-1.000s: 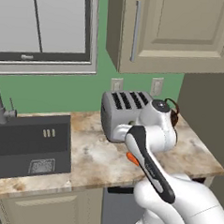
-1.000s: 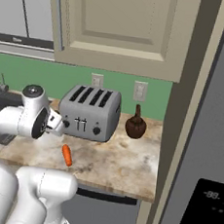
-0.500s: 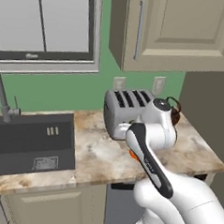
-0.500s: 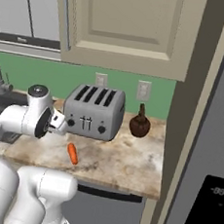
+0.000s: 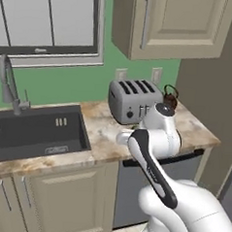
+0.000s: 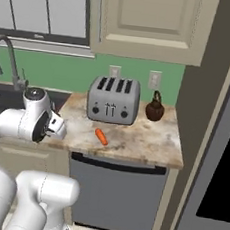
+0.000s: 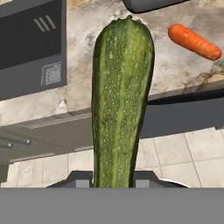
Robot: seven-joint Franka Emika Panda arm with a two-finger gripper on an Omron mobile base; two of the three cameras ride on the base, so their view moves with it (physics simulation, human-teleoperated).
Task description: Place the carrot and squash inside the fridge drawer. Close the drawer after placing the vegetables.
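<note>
1. The jaws are closed on the dark green, speckled, elongated squash (image 7: 121, 100), which runs straight up the middle of the hand view from between the two finger tips, its rounded far end pointing away from the hand.
2. The gripper (image 7: 114, 180) grips the squash near its lower end; the vegetable is lifted clear of the bench, with floor tiles and cabinet fronts showing behind it.
3. The small bright orange tapered carrot (image 6: 101, 136) lies loose on the mottled beige stone bench (image 6: 144, 140), just in front of the silver four-slot toaster (image 6: 113, 99) and well apart from the held squash.
4. A small dark brown round kettle (image 6: 154, 109) stands beside the toaster, close to the wall sockets.
5. To the other side of the bench is a dark sunken sink (image 5: 34, 130) with a curved grey tap (image 5: 10, 85).
6. At the edge of the right base view stands the tall dark grey fridge (image 6: 217, 163); its door looks shut and the fridge drawer is hidden from sight.
7. Progress, as a judgement: the task is at an early stage. The squash is picked up but not yet stowed, the carrot is untouched, and reaching the drawer, loading both vegetables and closing it all remain.
</note>
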